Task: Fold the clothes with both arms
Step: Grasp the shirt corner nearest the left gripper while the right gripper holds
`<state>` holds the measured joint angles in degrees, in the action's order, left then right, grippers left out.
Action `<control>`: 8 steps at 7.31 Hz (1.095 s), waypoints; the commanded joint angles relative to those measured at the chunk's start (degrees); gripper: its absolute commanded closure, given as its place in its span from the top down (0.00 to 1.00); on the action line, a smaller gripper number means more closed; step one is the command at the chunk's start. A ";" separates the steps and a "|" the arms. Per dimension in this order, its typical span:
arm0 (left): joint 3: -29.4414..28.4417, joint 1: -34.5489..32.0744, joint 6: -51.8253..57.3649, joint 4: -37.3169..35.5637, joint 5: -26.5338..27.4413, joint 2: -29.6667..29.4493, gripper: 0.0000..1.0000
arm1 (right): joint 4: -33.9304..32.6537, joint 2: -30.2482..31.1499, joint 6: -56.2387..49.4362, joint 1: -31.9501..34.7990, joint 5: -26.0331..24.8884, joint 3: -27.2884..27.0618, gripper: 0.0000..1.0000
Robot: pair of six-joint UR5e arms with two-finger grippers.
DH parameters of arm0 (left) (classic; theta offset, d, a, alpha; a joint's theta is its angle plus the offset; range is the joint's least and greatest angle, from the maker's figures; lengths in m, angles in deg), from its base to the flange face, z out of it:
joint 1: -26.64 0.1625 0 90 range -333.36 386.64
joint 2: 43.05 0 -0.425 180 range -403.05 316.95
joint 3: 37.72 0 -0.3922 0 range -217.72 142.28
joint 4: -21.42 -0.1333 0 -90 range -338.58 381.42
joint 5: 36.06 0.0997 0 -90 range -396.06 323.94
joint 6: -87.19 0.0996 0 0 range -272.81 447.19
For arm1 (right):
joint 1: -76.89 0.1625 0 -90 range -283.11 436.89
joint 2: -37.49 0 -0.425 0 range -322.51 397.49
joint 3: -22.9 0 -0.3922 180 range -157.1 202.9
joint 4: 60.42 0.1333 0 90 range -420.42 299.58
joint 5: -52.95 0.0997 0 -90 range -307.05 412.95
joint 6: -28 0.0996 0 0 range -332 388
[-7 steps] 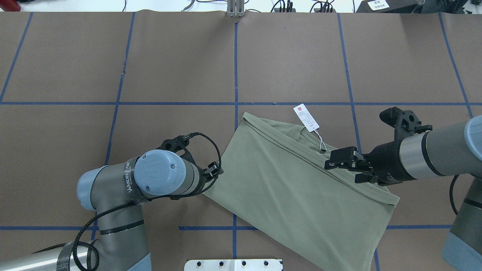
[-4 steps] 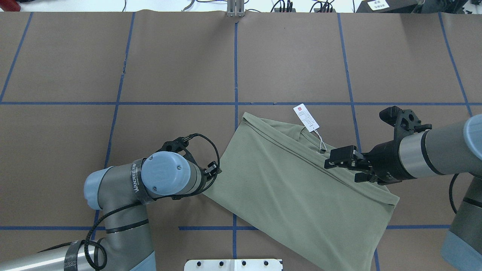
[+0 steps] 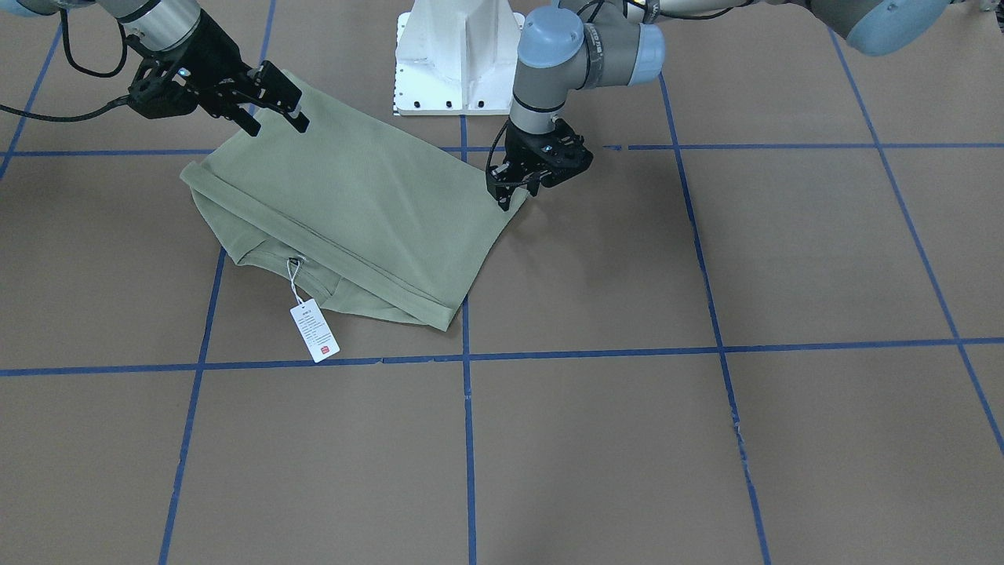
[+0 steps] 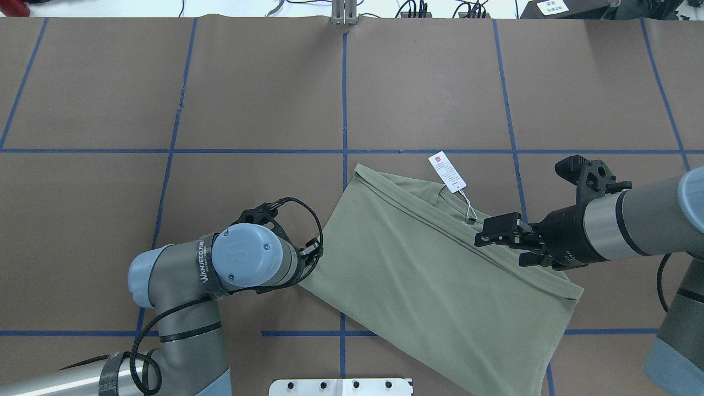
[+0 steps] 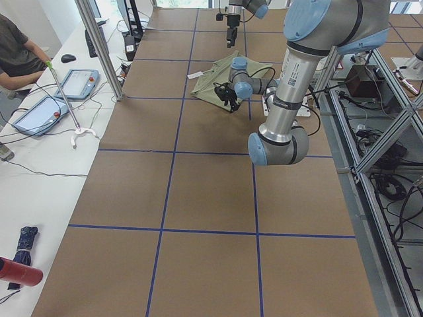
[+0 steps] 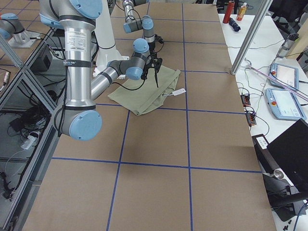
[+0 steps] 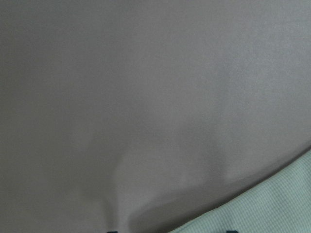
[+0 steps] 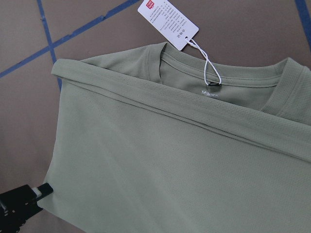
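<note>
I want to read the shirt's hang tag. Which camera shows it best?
The right wrist-mounted view: the hang tag shows large, with red mark and print lines. Overhead and front-facing show it small; side views, a white speck; left wrist, nothing.

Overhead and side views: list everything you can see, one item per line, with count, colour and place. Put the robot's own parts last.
Table: one, brown with blue tape grid, under everything.
Shirt: one, sage green, folded, flat on the table.
Tag: one, white with red mark, on a string from the shirt's collar.
Pedestal: one, white, at the table's robot-side edge.
Tablets: two, blue-grey, on the white side bench.
Person: one, dark top, at that bench.
Arms: two, grey with blue caps, either side of the shirt.
Left gripper: one, black, open, at the shirt's corner.
Right gripper: one, black, open, above the shirt near its collar.
</note>
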<state>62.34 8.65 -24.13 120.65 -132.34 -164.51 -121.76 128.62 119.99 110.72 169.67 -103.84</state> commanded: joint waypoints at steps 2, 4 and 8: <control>0.39 0.76 -0.03 -0.35 0.04 -0.01 0.00 | 0.00 0.01 0.03 0.18 0.09 0.00 1.00; 1.71 0.24 1.01 -0.53 -0.40 0.08 0.00 | 0.00 0.01 0.03 0.62 0.09 0.00 1.00; -3.69 -10.98 9.78 0.43 -0.23 -3.15 0.00 | -0.09 -0.08 -0.58 2.38 0.09 0.26 1.00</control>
<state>62.18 1.71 -17.98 120.38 -132.70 -165.52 -121.82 128.58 119.82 112.75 169.80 -103.75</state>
